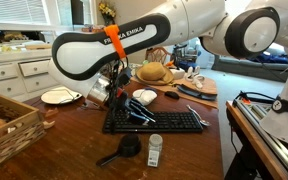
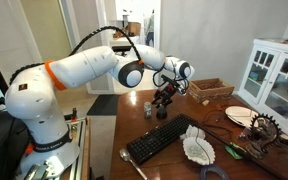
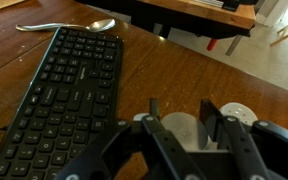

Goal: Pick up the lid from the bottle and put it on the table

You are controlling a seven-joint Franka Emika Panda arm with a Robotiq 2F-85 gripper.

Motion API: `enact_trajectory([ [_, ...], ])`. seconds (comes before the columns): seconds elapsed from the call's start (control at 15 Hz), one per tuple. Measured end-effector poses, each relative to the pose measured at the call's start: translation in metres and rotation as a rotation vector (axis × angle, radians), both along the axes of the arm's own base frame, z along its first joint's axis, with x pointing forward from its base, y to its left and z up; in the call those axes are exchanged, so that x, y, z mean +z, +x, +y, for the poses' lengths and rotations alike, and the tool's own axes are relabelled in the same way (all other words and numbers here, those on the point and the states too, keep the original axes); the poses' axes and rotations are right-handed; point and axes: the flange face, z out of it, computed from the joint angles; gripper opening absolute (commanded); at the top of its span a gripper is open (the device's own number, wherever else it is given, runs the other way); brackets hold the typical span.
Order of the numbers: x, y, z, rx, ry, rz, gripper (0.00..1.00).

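In the wrist view my gripper [image 3: 181, 108] has its fingers partly closed on a pale round disc, the lid, which fills the gap between them. Just right of the right finger is a white round face with small dots [image 3: 242, 116]; I cannot tell whether it is the bottle's top. The bottle [image 1: 155, 152] stands on the dark wooden table [image 1: 74, 140] in front of the black keyboard [image 1: 154, 121]. It also shows beside the gripper [image 2: 164, 103] in an exterior view [image 2: 150, 106]. The gripper [image 1: 124, 100] hangs above the table by the keyboard.
A black scoop [image 1: 126, 148] lies left of the bottle. A white cup [image 1: 144, 96], a plate [image 1: 58, 96] and a wicker basket [image 1: 4, 120] stand around. A spoon [image 3: 69, 26] lies beyond the keyboard [image 3: 64, 100]. A white cabinet [image 2: 274, 75] stands behind.
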Motion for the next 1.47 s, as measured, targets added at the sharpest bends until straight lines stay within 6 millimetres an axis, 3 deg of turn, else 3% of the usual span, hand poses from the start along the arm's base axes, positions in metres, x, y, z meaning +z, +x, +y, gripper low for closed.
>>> enact_trajectory([
  [0.4, -0.004, 0.001, 0.005, 0.000, -0.083, -0.031, 0.20],
  [0.47, -0.003, 0.000, 0.010, 0.006, -0.093, -0.035, 0.45],
  [0.8, 0.002, -0.010, 0.033, 0.061, -0.095, -0.015, 0.45],
  [0.87, 0.002, -0.010, 0.032, 0.061, -0.095, -0.015, 0.20],
  [1.47, -0.001, 0.003, 0.026, 0.048, -0.129, -0.102, 0.20],
])
